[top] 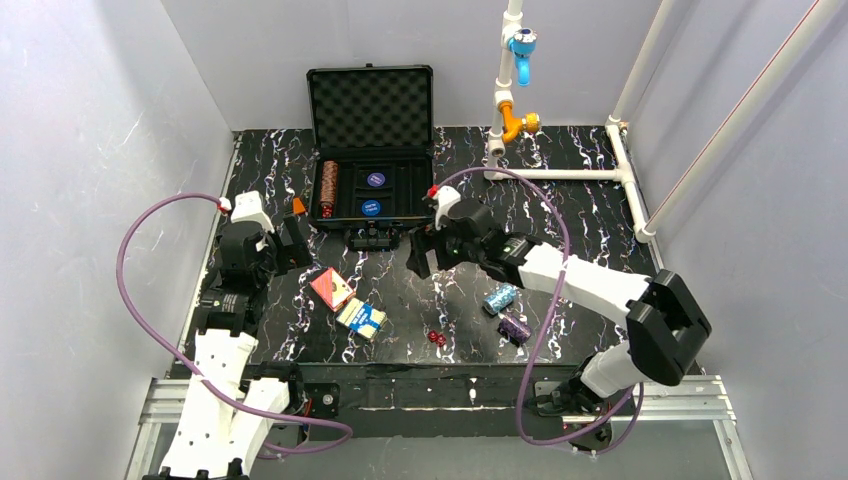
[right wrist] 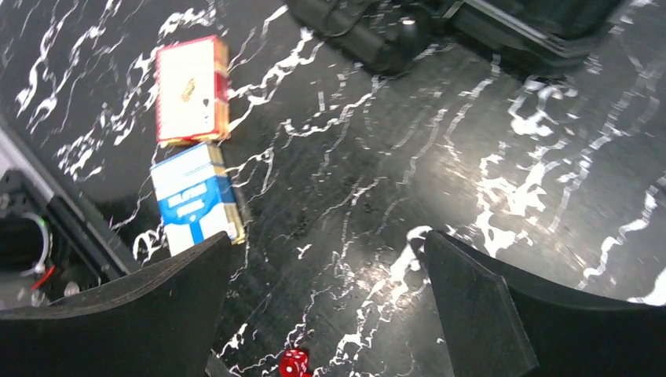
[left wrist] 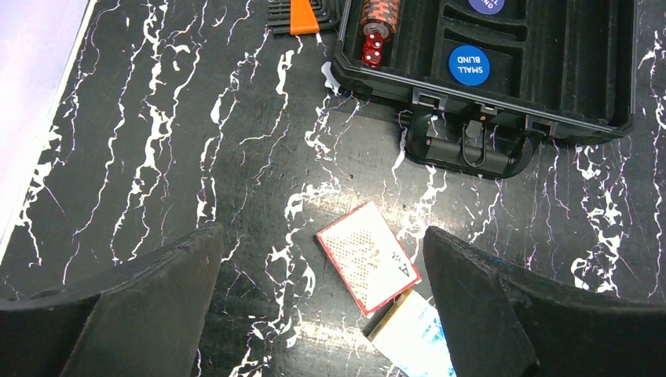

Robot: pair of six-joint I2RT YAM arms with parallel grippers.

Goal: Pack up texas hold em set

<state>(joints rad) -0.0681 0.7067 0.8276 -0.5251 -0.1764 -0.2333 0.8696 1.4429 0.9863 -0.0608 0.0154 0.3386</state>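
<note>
The black case (top: pixel 405 193) lies open at the back, its foam-lined lid (top: pixel 370 105) upright. Its tray holds a brown chip stack (top: pixel 329 188), two blue round buttons (top: pixel 371 208) and red dice (left wrist: pixel 373 49). A red card box (top: pixel 331 288) and a blue card box (top: pixel 361 317) lie in front of it. Red dice (top: pixel 437 339), a blue chip stack (top: pixel 499 298) and a purple chip stack (top: pixel 515 328) lie further right. My left gripper (left wrist: pixel 322 290) is open and empty above the red box (left wrist: pixel 367 257). My right gripper (right wrist: pixel 326 298) is open and empty above bare table near a die (right wrist: pixel 294 363).
A white pipe frame (top: pixel 560 174) with blue and orange fittings stands at the back right. An orange-and-black item (top: pixel 298 205) lies left of the case. Grey walls close in the left, back and right. The case handle (left wrist: pixel 471 149) juts toward the card boxes.
</note>
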